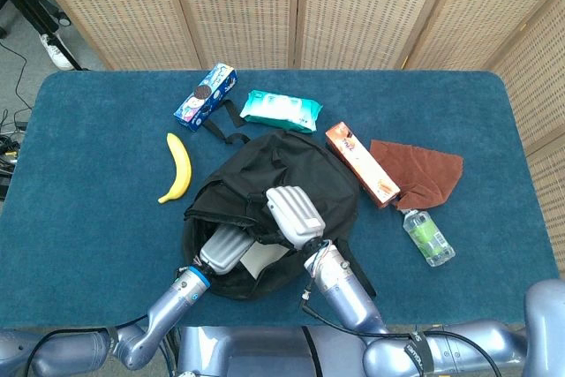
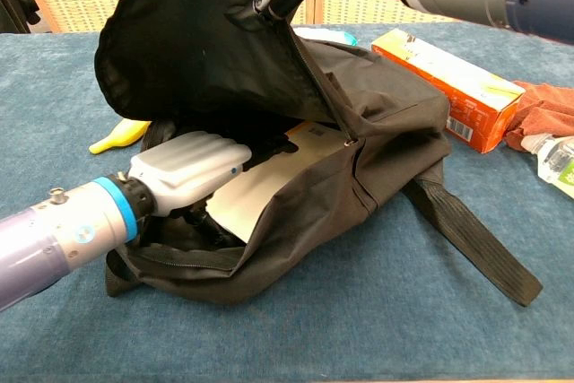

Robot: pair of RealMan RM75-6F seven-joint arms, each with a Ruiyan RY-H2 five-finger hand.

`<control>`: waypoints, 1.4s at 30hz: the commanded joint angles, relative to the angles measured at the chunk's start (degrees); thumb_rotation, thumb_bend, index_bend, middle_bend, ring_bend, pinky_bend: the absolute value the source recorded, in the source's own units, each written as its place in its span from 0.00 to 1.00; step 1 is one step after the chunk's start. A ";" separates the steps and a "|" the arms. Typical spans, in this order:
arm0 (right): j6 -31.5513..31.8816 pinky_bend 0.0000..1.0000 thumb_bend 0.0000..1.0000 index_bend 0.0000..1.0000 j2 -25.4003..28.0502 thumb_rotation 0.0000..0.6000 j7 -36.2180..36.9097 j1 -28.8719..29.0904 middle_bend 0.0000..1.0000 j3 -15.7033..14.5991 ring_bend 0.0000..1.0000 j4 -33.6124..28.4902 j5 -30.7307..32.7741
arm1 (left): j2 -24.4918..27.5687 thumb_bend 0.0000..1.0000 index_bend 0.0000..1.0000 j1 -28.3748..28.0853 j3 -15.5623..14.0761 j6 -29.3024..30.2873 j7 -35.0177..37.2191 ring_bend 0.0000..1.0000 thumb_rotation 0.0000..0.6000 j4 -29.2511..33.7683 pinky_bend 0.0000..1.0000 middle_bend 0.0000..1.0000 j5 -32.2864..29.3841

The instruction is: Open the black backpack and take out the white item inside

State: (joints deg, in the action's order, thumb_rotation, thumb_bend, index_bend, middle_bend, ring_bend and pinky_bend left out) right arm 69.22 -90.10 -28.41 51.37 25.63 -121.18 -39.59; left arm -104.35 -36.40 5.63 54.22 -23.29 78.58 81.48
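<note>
The black backpack (image 1: 291, 169) lies in the middle of the table with its mouth towards me. My right hand (image 1: 296, 215) pinches the front flap (image 2: 197, 42) and holds it up high, so the opening gapes. Inside lies the white item (image 2: 260, 195), flat, with an orange edge. My left hand (image 2: 193, 166) is inside the opening, its fingers stretched out flat over the white item; its fingertips are lost in the bag's shadow. In the head view the left hand (image 1: 225, 246) sits under the raised flap, beside the white item (image 1: 260, 258).
A banana (image 1: 177, 168) lies left of the bag. A cookie pack (image 1: 206, 94) and a teal wipes pack (image 1: 281, 109) lie behind it. An orange box (image 1: 362, 163), brown cloth (image 1: 419, 169) and small bottle (image 1: 428, 236) are on the right. A strap (image 2: 471, 239) trails right.
</note>
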 commanded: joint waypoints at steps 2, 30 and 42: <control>0.31 0.38 0.47 0.64 0.22 1.00 0.29 0.25 0.60 -0.31 0.46 -0.32 -0.06 | -1.21 0.21 0.00 -0.80 0.15 -0.03 -0.37 0.00 1.00 -1.39 0.00 0.00 -0.29; 2.12 0.38 0.47 0.64 1.31 1.00 2.31 2.02 0.60 -2.00 0.46 -1.80 -0.36 | -7.38 0.53 0.00 -4.35 1.80 3.23 0.57 0.00 1.00 -12.27 0.00 0.00 0.31; 2.29 0.38 0.47 0.64 2.20 1.00 3.19 2.10 0.60 -2.20 0.46 -2.17 -0.41 | -8.32 0.74 0.06 -5.07 1.84 3.65 0.15 0.00 1.00 -13.33 0.00 0.00 0.16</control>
State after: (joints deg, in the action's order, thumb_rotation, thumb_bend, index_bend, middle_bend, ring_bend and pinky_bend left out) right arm 71.51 -87.90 -25.21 53.47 23.43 -123.35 -39.99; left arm -112.68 -41.48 7.47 57.86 -23.14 65.25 81.65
